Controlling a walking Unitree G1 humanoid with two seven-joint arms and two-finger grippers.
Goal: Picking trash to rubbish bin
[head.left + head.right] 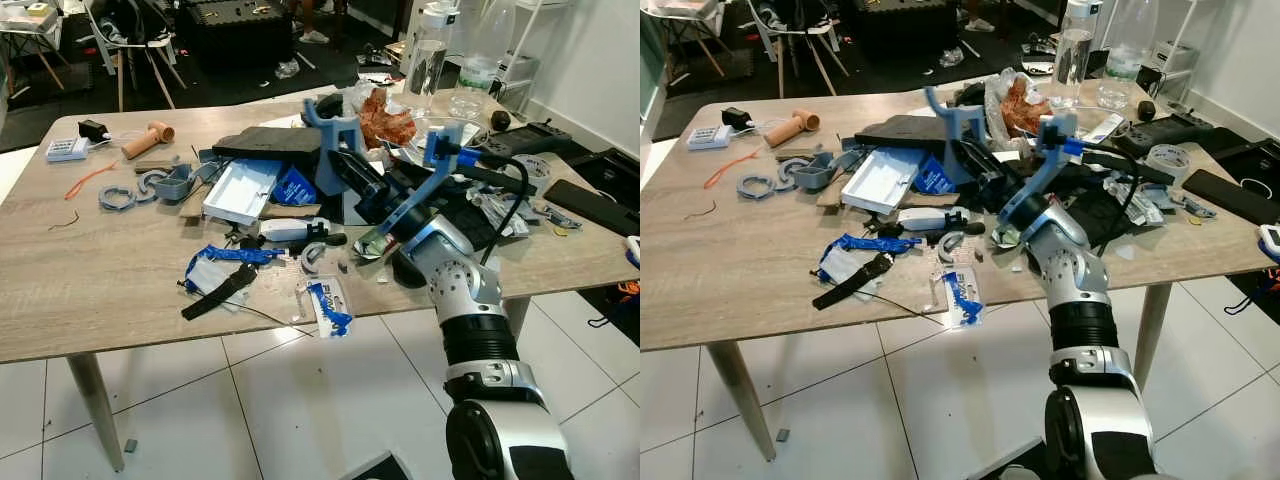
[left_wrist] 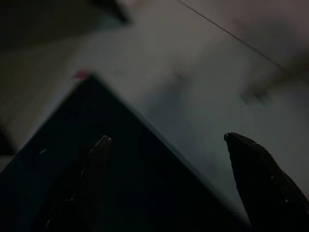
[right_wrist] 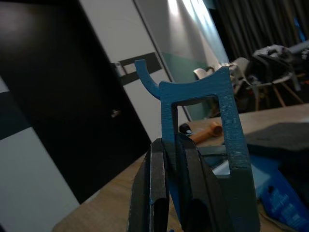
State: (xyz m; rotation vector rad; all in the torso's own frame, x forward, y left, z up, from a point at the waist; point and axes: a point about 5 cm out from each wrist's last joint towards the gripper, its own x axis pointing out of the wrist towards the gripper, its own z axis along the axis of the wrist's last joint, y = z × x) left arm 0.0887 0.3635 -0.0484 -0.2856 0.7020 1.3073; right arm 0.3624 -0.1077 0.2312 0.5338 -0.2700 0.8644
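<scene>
My right gripper [image 1: 338, 160] reaches over the middle of the cluttered wooden table [image 1: 90, 280]. It is shut on a blue plastic bracket [image 1: 335, 130] and holds it upright above the clutter. The right wrist view has both black fingers [image 3: 157, 183] pressed on the blue bracket [image 3: 231, 130]. Loose trash lies near the table's front edge: a blue-and-white wrapper [image 1: 328, 303] and crumpled blue-and-white packaging [image 1: 222, 258]. A crumpled orange bag [image 1: 385, 120] sits at the back. In the dark left wrist view my left gripper [image 2: 166, 145] hangs open over a dim dark shape.
A white tray [image 1: 240, 190], grey plastic rings [image 1: 118, 197], a black strap [image 1: 218, 293] and a black foam slab [image 1: 270, 143] crowd the table. Clear bottles [image 1: 428, 55] stand at the back right, dark devices [image 1: 590, 200] at the right edge. White tiled floor [image 1: 300, 400] lies in front.
</scene>
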